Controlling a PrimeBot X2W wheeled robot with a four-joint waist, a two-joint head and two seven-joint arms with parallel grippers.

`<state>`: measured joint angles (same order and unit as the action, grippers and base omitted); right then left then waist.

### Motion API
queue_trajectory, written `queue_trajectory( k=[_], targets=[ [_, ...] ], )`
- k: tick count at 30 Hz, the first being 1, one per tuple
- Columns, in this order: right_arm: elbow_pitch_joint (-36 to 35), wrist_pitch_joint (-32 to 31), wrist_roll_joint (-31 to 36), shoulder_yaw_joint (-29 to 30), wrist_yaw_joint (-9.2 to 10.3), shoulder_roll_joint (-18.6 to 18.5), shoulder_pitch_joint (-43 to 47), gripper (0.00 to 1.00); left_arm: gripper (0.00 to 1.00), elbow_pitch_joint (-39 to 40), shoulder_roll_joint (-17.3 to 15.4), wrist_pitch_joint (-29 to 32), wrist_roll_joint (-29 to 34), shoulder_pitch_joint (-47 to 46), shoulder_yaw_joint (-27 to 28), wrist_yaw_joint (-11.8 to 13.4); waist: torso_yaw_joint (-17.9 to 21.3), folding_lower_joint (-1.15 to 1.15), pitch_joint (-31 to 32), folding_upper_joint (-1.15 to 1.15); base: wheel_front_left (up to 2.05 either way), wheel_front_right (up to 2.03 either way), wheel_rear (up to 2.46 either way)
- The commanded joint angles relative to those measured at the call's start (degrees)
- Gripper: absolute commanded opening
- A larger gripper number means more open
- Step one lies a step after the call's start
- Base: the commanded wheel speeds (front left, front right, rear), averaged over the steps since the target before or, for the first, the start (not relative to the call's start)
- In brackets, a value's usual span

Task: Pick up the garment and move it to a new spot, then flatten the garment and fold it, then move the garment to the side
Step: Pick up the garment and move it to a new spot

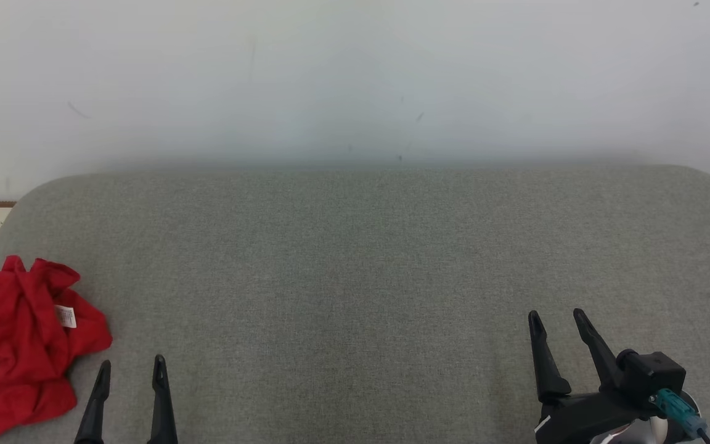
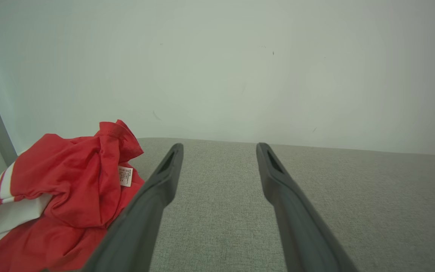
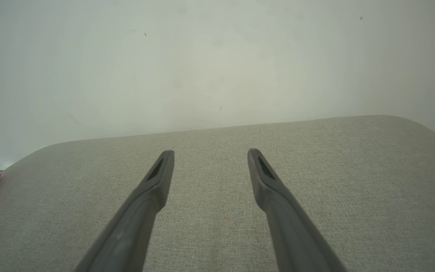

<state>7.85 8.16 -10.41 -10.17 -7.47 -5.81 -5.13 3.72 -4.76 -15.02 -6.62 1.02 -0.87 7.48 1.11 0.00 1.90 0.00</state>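
A: The left fingers [image 1: 159,385] stand wide apart and hold nothing. The right fingers [image 1: 542,354] are the same, wide and empty, over bare bench [image 1: 355,277].

B: And the garment [image 1: 16,327]?

A: It's a crumpled red heap with some white in it, just to the outer side of the left fingers, beside them and running a little past their tips. A thin strip of bench shows between the two. From the right fingers it's well apart, across nearly the whole bench.

B: So the pick-up isn't begun. How to do it well?

A: I'd swing the left fingers outward over the heap and bring them down astride a thick raised fold, say near the white label [image 1: 65,316]. They should bite deep enough to take several layers, not one loose edge. Lift straight up, then carry it inward to the open stretch between the two pairs of fingers.
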Motion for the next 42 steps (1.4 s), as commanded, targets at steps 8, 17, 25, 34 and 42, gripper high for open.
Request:
queue_trajectory(
  k=[8,17,25,34,42],
  targets=[
    [0.3,0.4,-0.6,0.2,-0.04,0.1,1.0,1.00,1.00,-0.9,0.3,-0.2,-0.1,-0.4,0.2,-0.9,-1.6,0.00,0.0,0.00,0.00,0.00,0.00],
    [1.0,0.5,-1.0,0.0,-0.04,0.5,1.4,1.00,1.00,-1.9,-0.2,-0.2,0.2,0.2,1.4,-0.7,-7.0,0.00,0.3,0.00,0.00,0.00,0.00],
    [1.5,0.8,-0.7,-0.4,-0.04,0.5,2.3,1.00,1.00,-2.7,-0.8,-0.2,-0.2,1.4,2.7,-0.1,-12.7,0.00,0.7,0.00,0.00,0.00,0.00],
    [1.8,0.6,-0.8,-1.1,-0.04,0.7,2.5,1.00,1.00,-2.9,-1.1,-0.2,-0.9,1.8,3.8,0.3,-18.0,0.00,1.3,0.00,0.00,0.00,0.00],
    [2.4,0.8,-1.2,-2.1,-0.04,0.9,2.8,1.00,1.00,-3.3,-1.9,-0.2,-0.9,2.5,4.3,0.6,-22.3,0.00,2.0,0.00,0.00,0.00,0.00]
  ],
)
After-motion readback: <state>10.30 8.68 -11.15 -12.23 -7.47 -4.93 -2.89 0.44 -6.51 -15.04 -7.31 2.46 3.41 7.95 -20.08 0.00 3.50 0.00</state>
